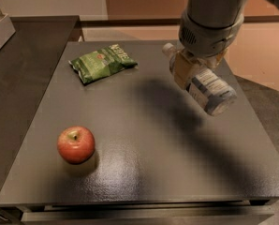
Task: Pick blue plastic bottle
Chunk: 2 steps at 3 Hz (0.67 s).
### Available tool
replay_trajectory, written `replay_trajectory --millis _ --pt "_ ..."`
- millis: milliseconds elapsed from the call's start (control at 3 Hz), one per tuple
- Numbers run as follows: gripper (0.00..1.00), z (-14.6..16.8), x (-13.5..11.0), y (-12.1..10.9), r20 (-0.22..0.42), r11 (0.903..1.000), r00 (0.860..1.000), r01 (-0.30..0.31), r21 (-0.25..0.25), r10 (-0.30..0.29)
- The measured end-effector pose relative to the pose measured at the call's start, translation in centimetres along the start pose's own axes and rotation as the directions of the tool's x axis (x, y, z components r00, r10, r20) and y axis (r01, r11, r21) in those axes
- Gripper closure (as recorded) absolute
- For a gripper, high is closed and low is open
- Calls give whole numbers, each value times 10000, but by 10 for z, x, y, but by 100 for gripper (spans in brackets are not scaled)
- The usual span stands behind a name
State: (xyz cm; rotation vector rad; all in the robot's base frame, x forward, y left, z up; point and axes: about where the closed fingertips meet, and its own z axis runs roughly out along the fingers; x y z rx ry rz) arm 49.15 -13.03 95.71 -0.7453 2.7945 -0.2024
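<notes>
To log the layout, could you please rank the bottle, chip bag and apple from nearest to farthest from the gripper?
From the gripper, upper right:
1. blue plastic bottle, in its grasp.
2. green chip bag, back left.
3. apple, front left.

Red apple [76,145] and green snack bag [103,62] sitting on a dark desk [153,139].
The apple is resting stem-up at about 8 o'clock on the desk. The snack bag is lying flat near 11 o'clock, well apart from the apple. The tool [195,74] is hanging over the desk's 2 o'clock area, far from both.
</notes>
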Motion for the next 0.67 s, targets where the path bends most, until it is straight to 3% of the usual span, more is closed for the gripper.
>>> replay_trajectory --millis 333,667 --pt "100 -30 -13 -6 698 9982 9960 539 277 -557" --pt "100 -30 -14 -6 717 9982 9959 537 279 -556"
